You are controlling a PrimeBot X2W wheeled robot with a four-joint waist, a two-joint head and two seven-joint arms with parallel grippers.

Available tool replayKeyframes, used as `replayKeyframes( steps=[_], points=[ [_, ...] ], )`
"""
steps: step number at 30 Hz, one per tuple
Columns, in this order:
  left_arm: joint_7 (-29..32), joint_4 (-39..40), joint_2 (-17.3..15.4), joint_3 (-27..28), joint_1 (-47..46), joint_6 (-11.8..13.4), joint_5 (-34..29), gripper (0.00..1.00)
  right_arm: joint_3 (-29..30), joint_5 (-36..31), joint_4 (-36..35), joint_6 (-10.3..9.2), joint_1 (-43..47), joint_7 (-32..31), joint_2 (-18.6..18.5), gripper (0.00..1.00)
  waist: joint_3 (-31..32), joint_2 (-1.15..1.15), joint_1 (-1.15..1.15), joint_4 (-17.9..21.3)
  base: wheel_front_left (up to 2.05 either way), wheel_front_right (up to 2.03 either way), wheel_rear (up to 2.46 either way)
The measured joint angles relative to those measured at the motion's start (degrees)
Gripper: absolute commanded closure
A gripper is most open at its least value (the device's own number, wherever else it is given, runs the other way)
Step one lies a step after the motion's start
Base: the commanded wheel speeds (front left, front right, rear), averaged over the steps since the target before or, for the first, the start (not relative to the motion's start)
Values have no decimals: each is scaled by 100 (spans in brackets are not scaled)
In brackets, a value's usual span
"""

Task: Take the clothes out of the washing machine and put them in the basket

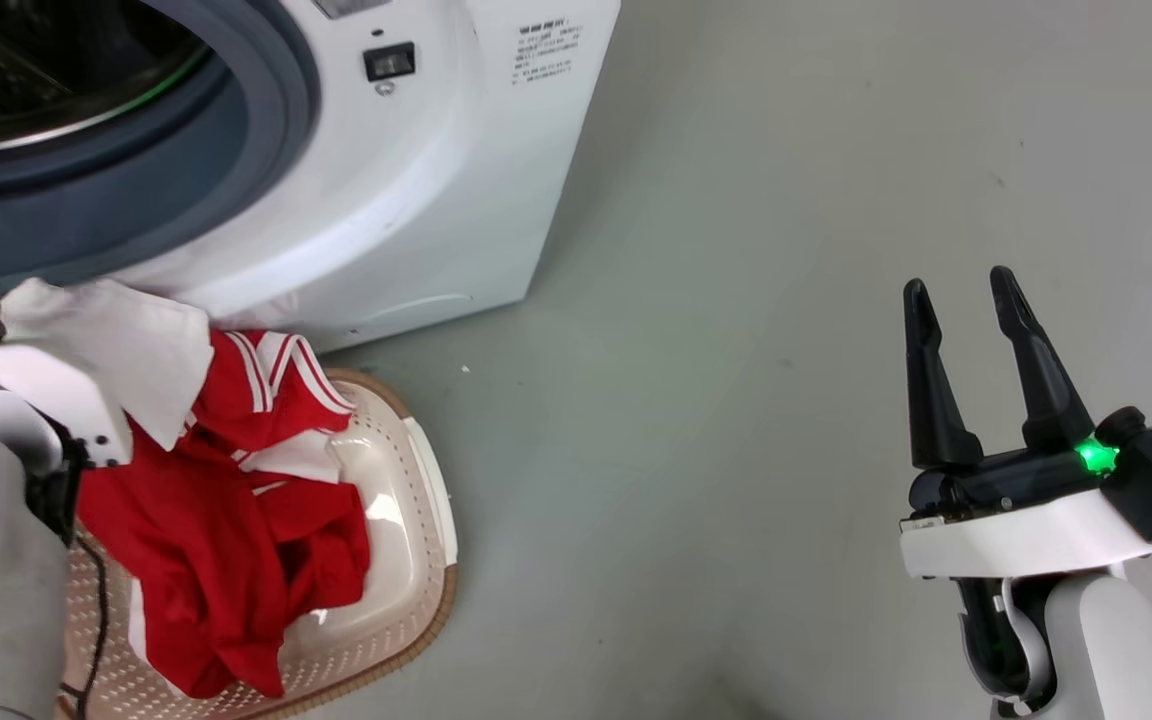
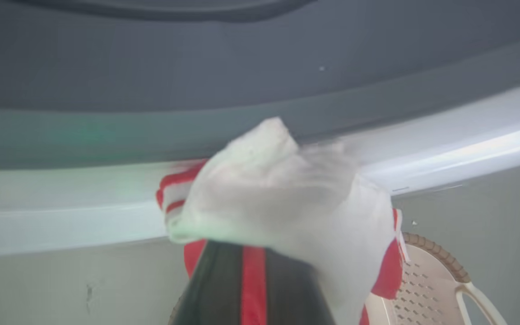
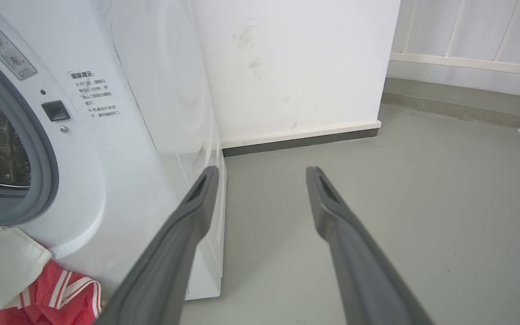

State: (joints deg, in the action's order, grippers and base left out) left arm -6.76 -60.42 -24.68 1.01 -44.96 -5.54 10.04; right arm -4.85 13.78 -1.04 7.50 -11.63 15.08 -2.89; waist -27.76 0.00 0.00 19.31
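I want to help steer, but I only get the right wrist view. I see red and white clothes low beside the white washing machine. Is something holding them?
Observer: Yes. The left gripper has its fingers pinched on the bright red soft garment with white stripes.
Operator: Where's the basket?
Observer: The cream-white perforated plastic basket with brown woven rim sits right under the garment.
Operator: And the white bit?
Observer: The plain white cloth piece drapes over that gripper.
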Motion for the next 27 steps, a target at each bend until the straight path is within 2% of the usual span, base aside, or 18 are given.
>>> replayKeyframes(
  steps=[10,21,27],
  points=[
    [-751,434,519,-3,435,78,189,100,165,-263,2,0,212,-22,1,0,616,0,0,-333,0,0,0],
    [-818,1903,1162,22,1668,278,301,100,293,-479,-320,0,395,-313,0,0,1000,0,0,-772,0,0,0],
    [-818,2203,1527,11,2501,353,474,100,276,-521,-458,0,464,-438,0,0,989,0,0,-795,0,0,0]
  ],
)
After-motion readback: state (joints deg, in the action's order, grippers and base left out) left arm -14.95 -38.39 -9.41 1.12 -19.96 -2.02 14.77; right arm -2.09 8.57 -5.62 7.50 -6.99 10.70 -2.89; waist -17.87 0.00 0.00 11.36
